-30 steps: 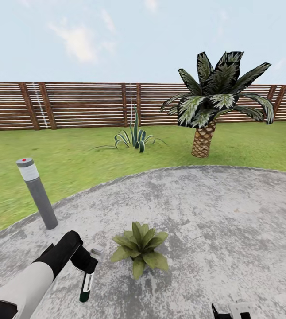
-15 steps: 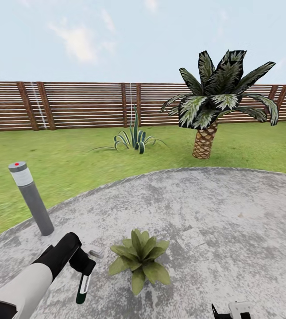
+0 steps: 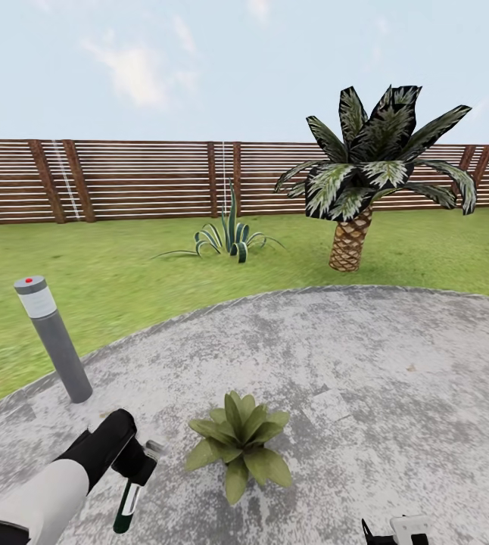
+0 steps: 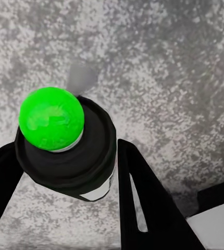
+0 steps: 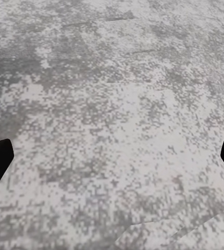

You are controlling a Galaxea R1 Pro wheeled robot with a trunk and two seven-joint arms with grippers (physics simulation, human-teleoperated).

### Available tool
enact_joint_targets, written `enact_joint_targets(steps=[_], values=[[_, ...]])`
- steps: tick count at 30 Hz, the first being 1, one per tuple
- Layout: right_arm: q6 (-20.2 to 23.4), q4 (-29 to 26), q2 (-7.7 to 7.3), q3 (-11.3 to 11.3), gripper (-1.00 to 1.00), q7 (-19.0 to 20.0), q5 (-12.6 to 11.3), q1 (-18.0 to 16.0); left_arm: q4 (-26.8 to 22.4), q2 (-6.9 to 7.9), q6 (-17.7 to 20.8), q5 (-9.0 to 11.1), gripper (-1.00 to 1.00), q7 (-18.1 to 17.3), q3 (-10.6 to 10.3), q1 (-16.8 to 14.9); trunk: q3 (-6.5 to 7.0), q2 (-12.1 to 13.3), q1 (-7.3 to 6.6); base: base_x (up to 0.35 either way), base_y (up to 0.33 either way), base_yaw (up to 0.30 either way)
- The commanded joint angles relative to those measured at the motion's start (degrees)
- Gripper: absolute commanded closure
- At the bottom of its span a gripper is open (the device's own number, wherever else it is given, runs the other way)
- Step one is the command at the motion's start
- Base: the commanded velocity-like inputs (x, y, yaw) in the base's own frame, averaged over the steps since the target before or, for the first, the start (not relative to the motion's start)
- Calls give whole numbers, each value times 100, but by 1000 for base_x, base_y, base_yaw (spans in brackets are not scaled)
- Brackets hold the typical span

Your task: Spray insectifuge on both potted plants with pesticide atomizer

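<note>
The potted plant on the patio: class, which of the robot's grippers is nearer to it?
Left. The left gripper, shut on the pesticide atomizer, hangs just beside the potted plant on the patio. The right gripper sits lower, at the picture's bottom edge, farther off.

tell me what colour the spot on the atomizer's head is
Bright green, on the pesticide atomizer; clearest in the left wrist view.

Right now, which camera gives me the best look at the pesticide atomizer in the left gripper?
The left wrist view: the pesticide atomizer sits close up between the left gripper's fingers, green spot facing the camera. The head view shows it small, hanging from that gripper beside the potted plant. The right wrist view shows paving.
</note>
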Motion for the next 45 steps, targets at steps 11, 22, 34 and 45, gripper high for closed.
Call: enact_joint_targets(steps=[11,22,34,45], values=[[-18,3,0,-44,-100,38,12,-3,131,-32,-16,-37,100,79,-6,50,-5,-3,-1,2,0,-135],[-18,10,0,-40,-100,38,14,-3,329,-35,-23,-50,100,82,-11,57,-5,-3,-1,138,0,-2],[-18,10,0,-40,-100,38,21,-3,617,-5,-578,-78,100,88,11,428,-5,-3,-1,1,0,0],[-18,8,0,-40,-100,38,21,-3,393,-26,-324,-102,100,32,-27,-247,-5,-3,-1,0,0,0]])
